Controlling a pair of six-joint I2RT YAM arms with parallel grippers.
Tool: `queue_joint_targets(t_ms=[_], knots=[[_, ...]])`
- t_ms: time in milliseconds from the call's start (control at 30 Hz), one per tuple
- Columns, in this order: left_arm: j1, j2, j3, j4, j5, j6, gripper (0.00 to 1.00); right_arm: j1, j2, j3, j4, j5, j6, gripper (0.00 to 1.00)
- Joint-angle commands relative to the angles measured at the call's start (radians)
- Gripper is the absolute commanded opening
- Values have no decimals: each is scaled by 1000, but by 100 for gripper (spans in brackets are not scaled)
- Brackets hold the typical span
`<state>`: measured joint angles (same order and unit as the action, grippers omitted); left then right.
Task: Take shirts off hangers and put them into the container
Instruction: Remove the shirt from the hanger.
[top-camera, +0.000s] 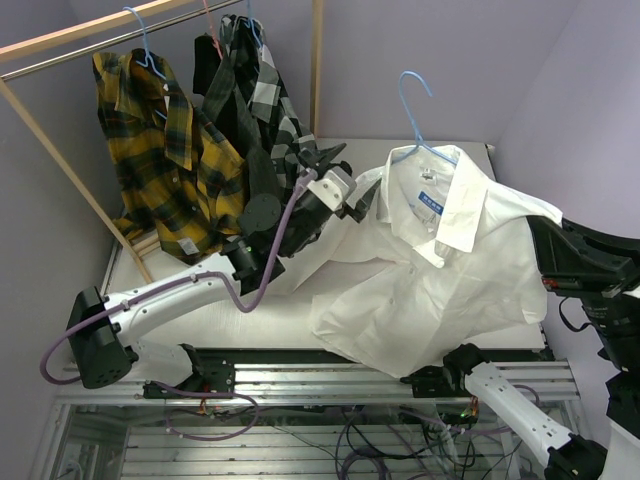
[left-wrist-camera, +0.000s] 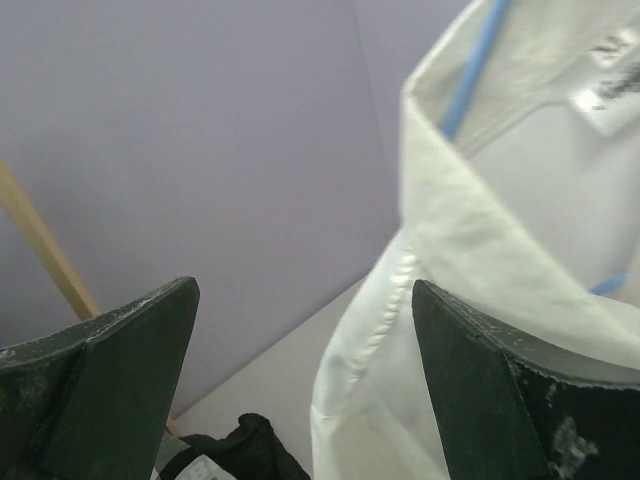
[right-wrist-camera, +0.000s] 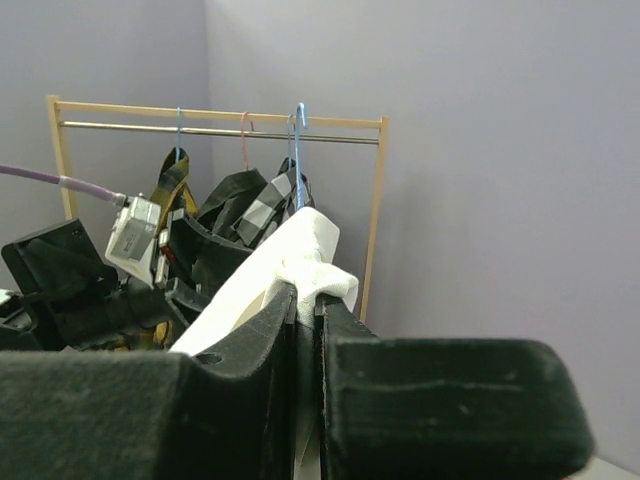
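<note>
Spread-jawed left gripper (left-wrist-camera: 305, 290) beside white shirt (left-wrist-camera: 500, 250) collar edge — purple wall (left-wrist-camera: 200, 150) beyond.

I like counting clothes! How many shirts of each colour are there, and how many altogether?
Yellow plaid shirt: 1
Dark shirt: 1
Black-and-white checked shirt: 1
White shirt: 1
Total: 4 shirts

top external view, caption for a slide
Right gripper pinches the white shirt, blue hanger inside; open left gripper hovers beside it.
</note>
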<state>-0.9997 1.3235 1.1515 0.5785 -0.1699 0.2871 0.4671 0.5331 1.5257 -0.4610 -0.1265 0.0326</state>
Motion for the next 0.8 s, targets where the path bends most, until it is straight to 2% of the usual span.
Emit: queue_joint_targets(t_ms=[0,200,500,633,767], knots=[[-38,-15,33,53,35,127,100,11,12,30,63,-7,20,0],[-44,-23,28,9,62,137,98,17,7,16,79,-15,35,0],[-46,54,73,19,90,141,96,20,8,40,76,-36,57,0],[-45,96,97,27,123,129,92,21,4,44,73,-38,64,0],[-45,125,103,76,149,116,81,21,1,42,74,-35,67,0]])
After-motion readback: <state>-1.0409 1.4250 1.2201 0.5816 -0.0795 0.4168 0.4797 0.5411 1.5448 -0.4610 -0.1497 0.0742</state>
